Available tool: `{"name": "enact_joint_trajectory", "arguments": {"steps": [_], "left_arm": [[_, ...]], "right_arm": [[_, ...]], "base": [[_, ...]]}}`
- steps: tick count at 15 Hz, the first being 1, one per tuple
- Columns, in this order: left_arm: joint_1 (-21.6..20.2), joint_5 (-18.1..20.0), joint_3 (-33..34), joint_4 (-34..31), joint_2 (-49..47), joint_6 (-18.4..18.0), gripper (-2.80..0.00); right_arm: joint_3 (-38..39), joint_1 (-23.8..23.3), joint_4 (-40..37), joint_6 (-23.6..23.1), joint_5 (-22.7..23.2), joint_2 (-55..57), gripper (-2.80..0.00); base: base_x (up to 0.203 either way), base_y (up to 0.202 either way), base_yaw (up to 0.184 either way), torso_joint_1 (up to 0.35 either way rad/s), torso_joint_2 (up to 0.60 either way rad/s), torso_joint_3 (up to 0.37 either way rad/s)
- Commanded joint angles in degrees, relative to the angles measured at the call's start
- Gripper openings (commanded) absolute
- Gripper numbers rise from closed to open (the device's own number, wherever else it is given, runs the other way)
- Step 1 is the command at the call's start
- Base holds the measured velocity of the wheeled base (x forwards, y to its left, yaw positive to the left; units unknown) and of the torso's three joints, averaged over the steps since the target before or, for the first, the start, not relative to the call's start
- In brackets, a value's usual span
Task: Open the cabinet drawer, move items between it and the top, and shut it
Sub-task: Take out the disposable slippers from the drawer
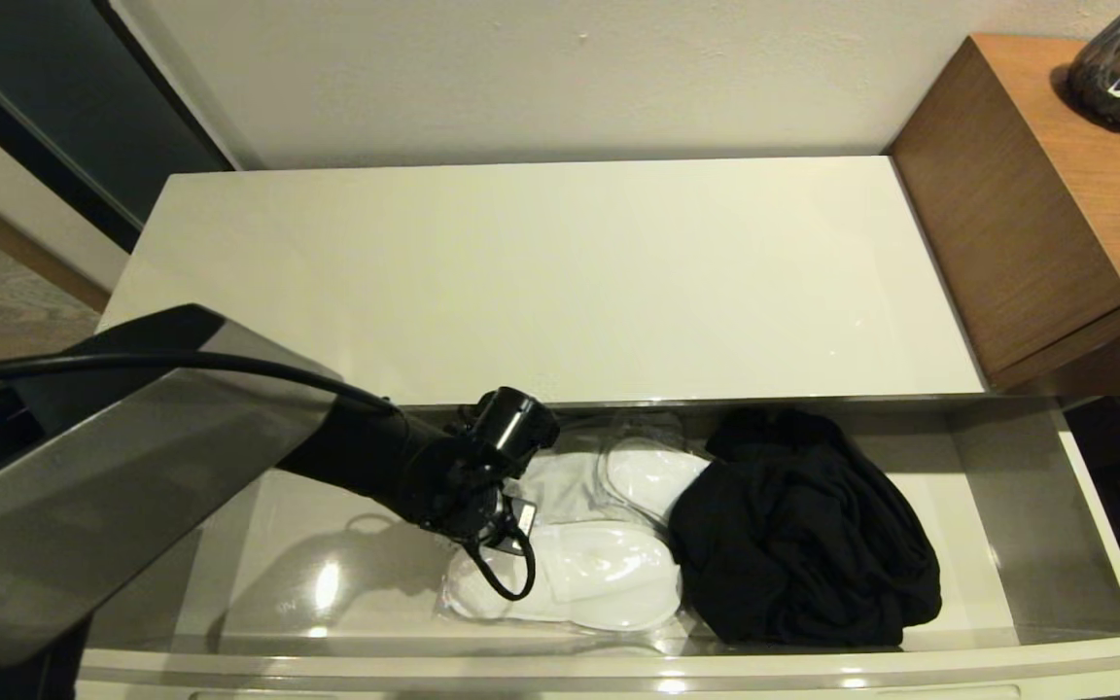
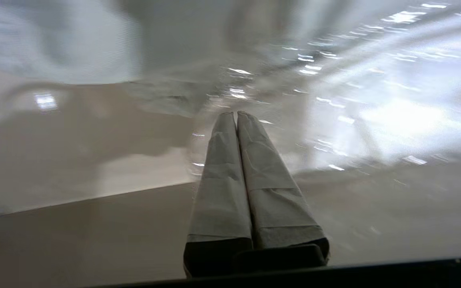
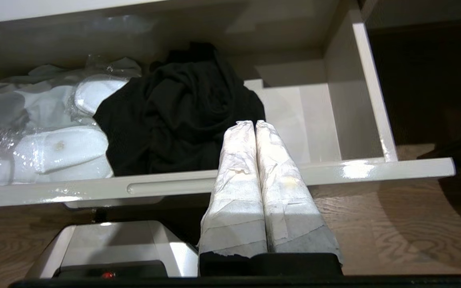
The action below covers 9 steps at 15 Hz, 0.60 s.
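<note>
The left arm (image 1: 161,437) is big, grey and black. It comes in from the left side of the head view and reaches forward and down. A black cable (image 1: 181,362) runs along the top of it, and a thin black loop of cable (image 1: 502,574) hangs under the wrist. The left tool (image 2: 235,116) has two long fingers (image 2: 222,180) wrapped in pale tape, pressed tight together. It looks tipped downward, though that view is blurry. The right tool (image 3: 254,124) hangs low, its two pale taped fingers (image 3: 238,180) also pressed together with nothing between them.
</note>
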State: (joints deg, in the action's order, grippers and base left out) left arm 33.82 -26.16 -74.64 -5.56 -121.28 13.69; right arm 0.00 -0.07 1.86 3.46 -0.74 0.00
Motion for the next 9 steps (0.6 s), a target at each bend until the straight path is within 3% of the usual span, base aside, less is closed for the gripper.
{"name": "enact_joint_trajectory", "arguments": {"steps": [1,4,9], "left_arm": [[0.9,-6.3,-9.8,0.7,-0.7,0.6,-2.8],[1.6,-7.2,-9.6,7.0,-4.0,-0.6,-2.8],[0.9,-8.4,-13.0,7.6,-5.8,-2.3,-2.8]], "right_arm": [[0.0,0.0,0.1,0.0,0.0,0.1,-2.8],[0.0,0.0,0.1,0.1,0.0,0.1,-2.8],[0.0,0.0,0.1,0.0,0.0,0.1,-2.8]], "base": [[0.0,0.0,0.0,0.0,0.0,0.0],[0.0,0.0,0.0,0.0,0.0,0.0],[0.0,0.0,0.0,0.0,0.0,0.0]]}}
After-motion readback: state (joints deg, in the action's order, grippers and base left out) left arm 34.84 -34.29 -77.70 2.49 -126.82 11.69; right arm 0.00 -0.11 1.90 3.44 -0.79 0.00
